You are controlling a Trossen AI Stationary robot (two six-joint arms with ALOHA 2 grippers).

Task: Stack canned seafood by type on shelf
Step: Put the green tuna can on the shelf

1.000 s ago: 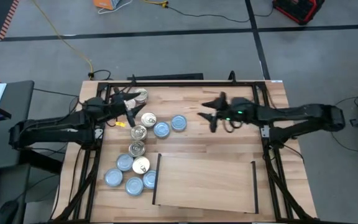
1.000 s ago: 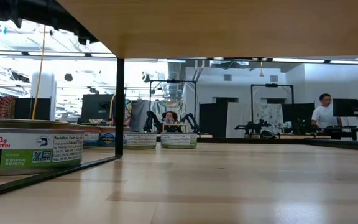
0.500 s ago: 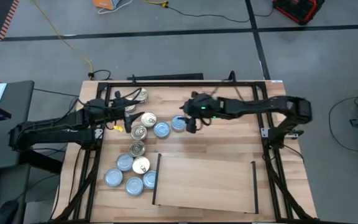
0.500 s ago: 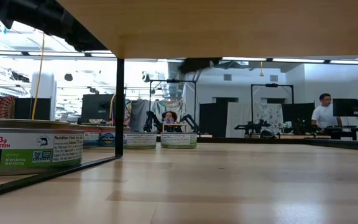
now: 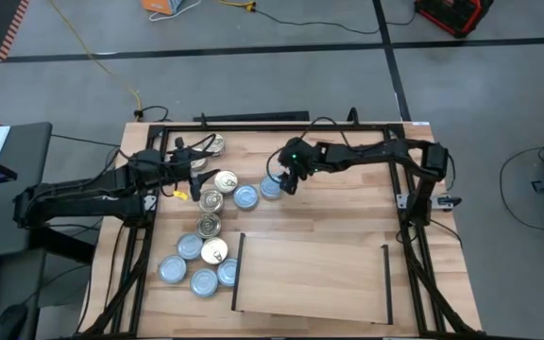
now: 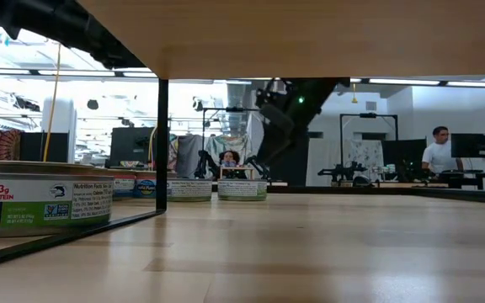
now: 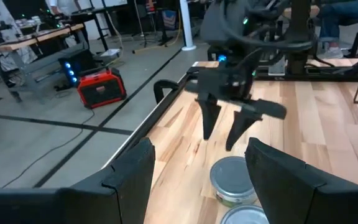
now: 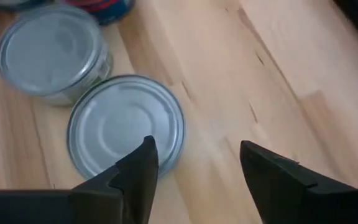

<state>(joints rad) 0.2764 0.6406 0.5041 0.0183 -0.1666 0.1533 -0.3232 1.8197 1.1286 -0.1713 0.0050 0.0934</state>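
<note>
Several tins of canned seafood (image 5: 208, 225), with gold or silvery-blue lids, sit flat on the tabletop left of centre. The shelf (image 5: 310, 279), a pale board with black end strips, stands at the near middle with nothing on top. My right gripper (image 5: 284, 184) is open and slants down just above the rightmost silvery-blue tin (image 8: 126, 124). One finger (image 8: 138, 168) is over the tin's edge and the other over bare wood. In the left wrist view that gripper (image 7: 219, 140) hovers clear of the tin (image 7: 232, 180). My left gripper (image 7: 199, 149) is open and holds nothing; it is raised at the far left by the tins (image 5: 196, 168).
A second silvery-blue tin (image 8: 51, 53) stands close beside the one under my right gripper. A black frame (image 5: 253, 127) borders the table's far edge and sides. Bare wood lies right of the tins (image 5: 348, 212). In the low view the shelf board spans the top and a person (image 6: 438, 156) stands far behind.
My right gripper has moved a little to the left and come down, tipping its fingers downward, until it hangs over the rightmost silvery-blue tin. The tins have not moved.
</note>
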